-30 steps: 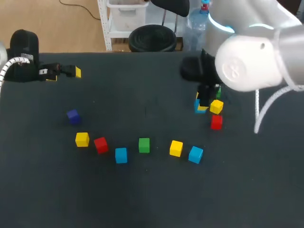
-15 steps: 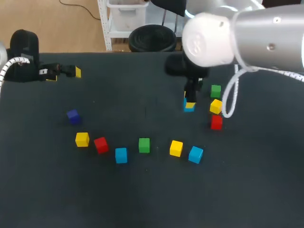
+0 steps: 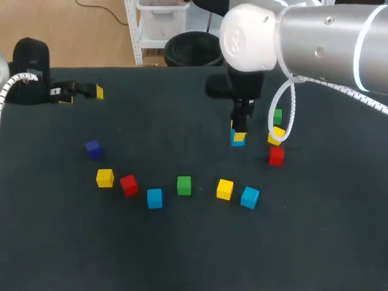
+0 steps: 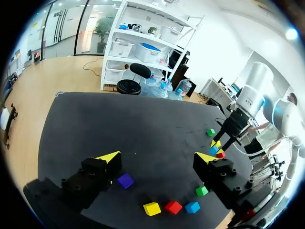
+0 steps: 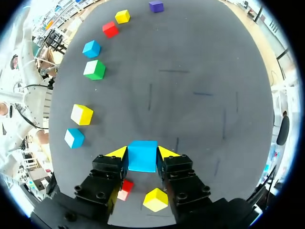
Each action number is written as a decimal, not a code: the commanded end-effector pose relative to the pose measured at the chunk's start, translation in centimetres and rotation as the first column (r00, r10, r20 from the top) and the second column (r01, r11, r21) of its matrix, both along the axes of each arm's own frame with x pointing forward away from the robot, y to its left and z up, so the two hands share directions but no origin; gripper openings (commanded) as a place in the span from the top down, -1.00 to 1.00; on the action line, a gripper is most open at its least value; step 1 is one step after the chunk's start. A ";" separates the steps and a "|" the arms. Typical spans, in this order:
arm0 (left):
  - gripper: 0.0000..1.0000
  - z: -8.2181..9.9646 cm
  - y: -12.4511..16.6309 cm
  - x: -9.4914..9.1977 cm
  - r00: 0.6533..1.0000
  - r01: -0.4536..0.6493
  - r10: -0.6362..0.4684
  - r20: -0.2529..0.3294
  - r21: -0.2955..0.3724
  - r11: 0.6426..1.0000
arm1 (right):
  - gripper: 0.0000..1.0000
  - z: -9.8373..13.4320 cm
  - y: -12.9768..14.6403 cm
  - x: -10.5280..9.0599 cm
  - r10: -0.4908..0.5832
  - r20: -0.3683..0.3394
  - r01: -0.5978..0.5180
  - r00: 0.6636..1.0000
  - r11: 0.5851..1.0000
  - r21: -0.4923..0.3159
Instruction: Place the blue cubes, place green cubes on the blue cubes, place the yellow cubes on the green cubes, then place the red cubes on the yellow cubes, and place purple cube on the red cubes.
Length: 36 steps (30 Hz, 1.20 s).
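Clamping a blue cube point(image 5: 142, 156) from both sides with its yellow tips, the right gripper point(image 5: 142, 153) has carried it toward the middle of the bench point(image 3: 194, 254) over the last second. A second ago it hung tight against a green cube point(image 3: 277, 115) and a yellow cube point(image 3: 276, 136). Now it stands clear of them, to their left, with a red cube point(image 3: 276, 156) just nearer the robot than the yellow one. Those three have not shifted. Whether the held cube touches the bench I cannot tell; its upper face shows plain blue. Nearer the robot runs a loose arc, unchanged: a purple cube point(image 3: 93, 147), second yellow cube point(image 3: 105, 177), second red cube point(image 3: 128, 184), second blue cube point(image 3: 154, 197), second green cube point(image 3: 183, 185), third yellow cube point(image 3: 225, 188) and third blue cube point(image 3: 249, 197). The left gripper point(image 4: 157, 157) stays parked at the bench's far left corner, fingers spread wide with nothing between them.
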<state>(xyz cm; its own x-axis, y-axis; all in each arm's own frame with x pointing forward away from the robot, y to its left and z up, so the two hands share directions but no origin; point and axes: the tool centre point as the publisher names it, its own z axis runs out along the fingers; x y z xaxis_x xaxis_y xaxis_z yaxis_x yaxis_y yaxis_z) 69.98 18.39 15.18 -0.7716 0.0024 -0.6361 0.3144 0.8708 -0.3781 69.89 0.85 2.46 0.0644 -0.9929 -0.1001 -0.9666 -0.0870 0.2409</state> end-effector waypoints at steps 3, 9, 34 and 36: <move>-1.00 -0.1 0.1 0.0 1.000 0.003 -0.003 0.006 -0.006 1.000 | 1.00 -0.9 0.1 -0.3 0.006 0.003 -0.006 1.000 1.000 -0.004; -1.00 -0.1 0.1 0.0 1.000 0.003 -0.003 0.006 -0.006 1.000 | 1.00 -1.7 0.3 -0.5 0.009 -0.009 -0.009 1.000 1.000 -0.012; -1.00 -0.1 0.1 0.0 1.000 0.003 -0.003 0.006 -0.006 1.000 | 1.00 -2.9 0.2 1.7 -0.091 -0.006 0.091 0.996 0.996 -0.022; -1.00 -0.1 0.1 0.0 1.000 0.003 -0.003 0.006 -0.006 1.000 | 1.00 -2.9 0.2 1.7 -0.095 -0.009 0.094 0.995 0.995 -0.022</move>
<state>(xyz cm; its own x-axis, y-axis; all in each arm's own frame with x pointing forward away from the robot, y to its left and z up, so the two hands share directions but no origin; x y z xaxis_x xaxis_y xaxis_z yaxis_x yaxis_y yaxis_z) 69.98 18.39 15.18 -0.7716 0.0024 -0.6361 0.3144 0.8708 -0.3781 71.51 1.10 -0.33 -0.0283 -0.9967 -0.0766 -0.9681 0.0083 0.2503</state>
